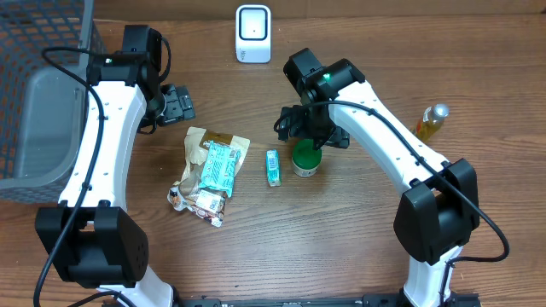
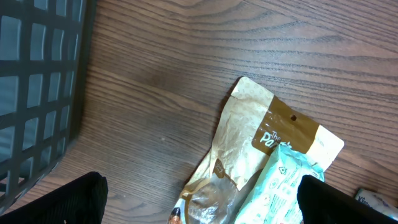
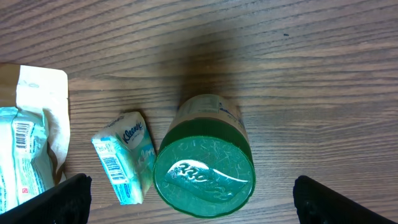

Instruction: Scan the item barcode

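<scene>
Two robot arms over a wooden table, both sets of jaws spread wide and empty.
Your left gripper (image 1: 175, 103) hangs between the basket (image 1: 34, 43) and the brown pouch (image 1: 205, 170). The tissue pack (image 1: 273, 167) lies just beside the upright green-lidded jar (image 1: 305, 160), likely your item, under your right gripper (image 3: 202, 200). Close squarely on the jar, clear of the tissues; its barcode is hidden.

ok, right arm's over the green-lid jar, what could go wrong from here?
1. The tissue pack lies close beside the jar; the open right gripper could clip it descending.
2. No barcode shows on the jar from above, so it may face away from the scanner.
</scene>
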Tool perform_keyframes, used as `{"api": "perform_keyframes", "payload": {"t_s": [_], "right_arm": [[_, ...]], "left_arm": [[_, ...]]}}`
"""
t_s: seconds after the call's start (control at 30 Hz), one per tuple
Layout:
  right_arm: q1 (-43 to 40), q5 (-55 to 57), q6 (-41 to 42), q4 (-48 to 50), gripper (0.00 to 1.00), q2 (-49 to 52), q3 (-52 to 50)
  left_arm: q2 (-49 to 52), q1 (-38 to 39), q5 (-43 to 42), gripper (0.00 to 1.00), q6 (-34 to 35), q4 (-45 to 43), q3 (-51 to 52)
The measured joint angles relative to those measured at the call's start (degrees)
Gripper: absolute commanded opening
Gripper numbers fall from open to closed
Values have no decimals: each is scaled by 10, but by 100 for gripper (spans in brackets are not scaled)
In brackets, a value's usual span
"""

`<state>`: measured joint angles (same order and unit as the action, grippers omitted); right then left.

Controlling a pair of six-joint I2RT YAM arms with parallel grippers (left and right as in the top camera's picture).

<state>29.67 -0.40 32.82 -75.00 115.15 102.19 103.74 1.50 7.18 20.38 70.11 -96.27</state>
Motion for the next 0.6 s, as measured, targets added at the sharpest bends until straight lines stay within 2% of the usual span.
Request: {"api": "perform_keyframes", "payload": {"t_s": [0.6], "right_arm": [[0, 0, 0, 6, 100, 0, 0]], "left_arm": [[0, 0, 0, 100, 0, 0, 0]]}}
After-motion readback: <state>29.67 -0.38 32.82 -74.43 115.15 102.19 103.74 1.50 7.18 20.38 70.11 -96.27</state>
